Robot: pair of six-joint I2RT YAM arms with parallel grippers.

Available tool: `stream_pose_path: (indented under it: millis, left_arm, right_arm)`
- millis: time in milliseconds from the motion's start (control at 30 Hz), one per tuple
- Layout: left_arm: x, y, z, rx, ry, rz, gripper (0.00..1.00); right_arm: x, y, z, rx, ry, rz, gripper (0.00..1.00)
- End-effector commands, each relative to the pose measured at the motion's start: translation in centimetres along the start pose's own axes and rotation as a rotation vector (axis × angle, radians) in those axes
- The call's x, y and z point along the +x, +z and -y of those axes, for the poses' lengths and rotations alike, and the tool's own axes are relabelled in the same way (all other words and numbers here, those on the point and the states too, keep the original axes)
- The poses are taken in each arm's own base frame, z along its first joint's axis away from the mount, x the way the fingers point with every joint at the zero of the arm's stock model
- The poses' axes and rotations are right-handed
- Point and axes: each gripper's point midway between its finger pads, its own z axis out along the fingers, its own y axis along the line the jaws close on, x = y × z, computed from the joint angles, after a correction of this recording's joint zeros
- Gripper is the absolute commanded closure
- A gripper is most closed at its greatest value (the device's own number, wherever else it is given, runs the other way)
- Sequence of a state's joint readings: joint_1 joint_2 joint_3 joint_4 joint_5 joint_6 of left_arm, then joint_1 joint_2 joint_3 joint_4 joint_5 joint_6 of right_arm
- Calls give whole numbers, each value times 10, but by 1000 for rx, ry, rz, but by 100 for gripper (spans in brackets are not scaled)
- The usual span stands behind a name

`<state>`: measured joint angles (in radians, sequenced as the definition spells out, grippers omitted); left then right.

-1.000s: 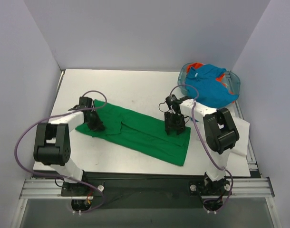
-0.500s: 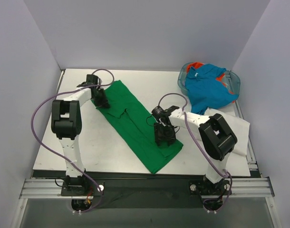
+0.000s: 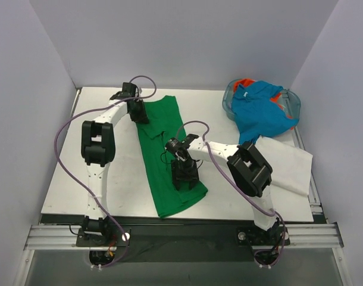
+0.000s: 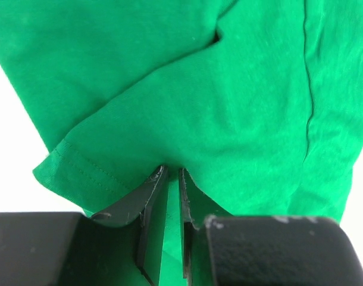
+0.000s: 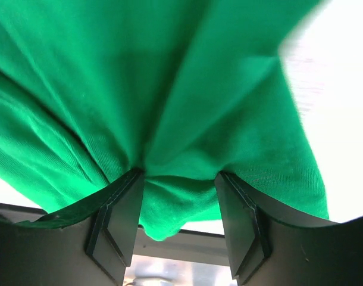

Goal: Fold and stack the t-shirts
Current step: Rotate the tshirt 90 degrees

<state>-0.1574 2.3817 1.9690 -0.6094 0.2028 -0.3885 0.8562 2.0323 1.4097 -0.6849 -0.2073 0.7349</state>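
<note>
A white table (image 3: 110,179) is sitting inside pale grey walls, with two white-and-black robot arms reaching out from its near edge. A bright green t-shirt (image 3: 163,161), folded into a long narrow strip, is lying on the table left of centre, running from near the front edge towards the back.

Towards the near end of the strip, the right gripper (image 3: 185,177) is pointing down at the shirt's right edge. Its wrist view shows the jaws standing partly apart with green fabric lying loose between them.

At the far left corner of the strip, the left gripper (image 3: 140,115) is holding the shirt. Its jaws are almost pressed together, pinching a thin layer of green cloth beside a stitched hem.

To the right, a white sheet (image 3: 285,164) is lying flat on the table, well apart from the green shirt. Beyond it, in the far right corner, a clear bluish tub (image 3: 229,101) is holding a crumpled turquoise t-shirt (image 3: 262,110), which is spilling over the rim onto the sheet. An orange-red t-shirt (image 3: 247,82) is peeking out behind it.
</note>
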Motion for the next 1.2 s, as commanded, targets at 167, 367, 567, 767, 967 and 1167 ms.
stream_pose_path:
  millis: [167,367,567,767,967,1167]
  left_arm:
    - [13,47,6,-15,-12,-86,76]
    - [-6,40,44,66,21,-18,67]
    - [-45,-15,86,136,47,122,62]
    - [-49,-77,113,176,79,177,60]
    - [14,-135,107,136,127,169,59]
    - [147,-156,43,28,67,15,59]
  right_arm:
    - [12,15,-27,-25,2,-47,47]
    - [9,-15,-41,-72,-90,44,44]
    - [22,-45,-13,-54,-102,111,43]
    - [44,-42,26,19,-92,105,43]
    - [56,-28,46,58,-99,102,44]
    - [60,-12,56,60,-98,116,48]
